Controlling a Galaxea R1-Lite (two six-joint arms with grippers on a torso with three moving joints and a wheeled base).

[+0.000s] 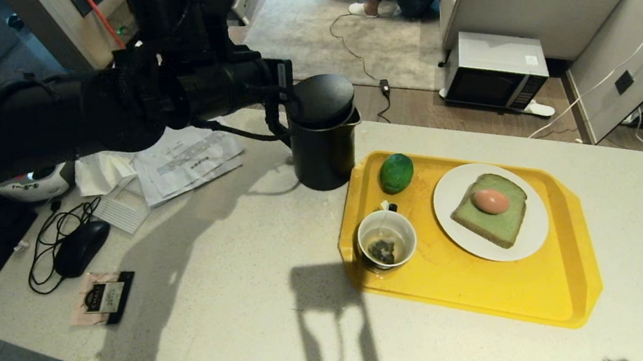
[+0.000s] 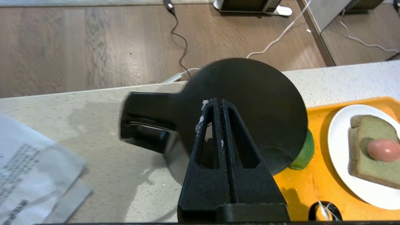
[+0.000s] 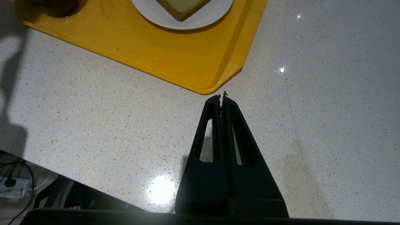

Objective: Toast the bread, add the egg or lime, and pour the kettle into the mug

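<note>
From the head, the egg (image 1: 491, 200) lies on the bread (image 1: 489, 210) on a plate (image 1: 536, 229) in the tray (image 1: 476, 284); the mug (image 1: 386, 239), beside the lime (image 1: 396, 172), holds tea and a teabag, so pouring looks finished. The left wrist shows the left pincer (image 2: 217, 103) closed, empty, above the kettle (image 2: 243, 106) on the counter (image 2: 93, 103); next, it should push the raised lid shut. The right wrist shows the right pincer (image 3: 223, 96) closed beside the tray corner.

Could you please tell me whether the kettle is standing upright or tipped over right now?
Upright: the kettle stands on its base on the counter, lid raised.
</note>
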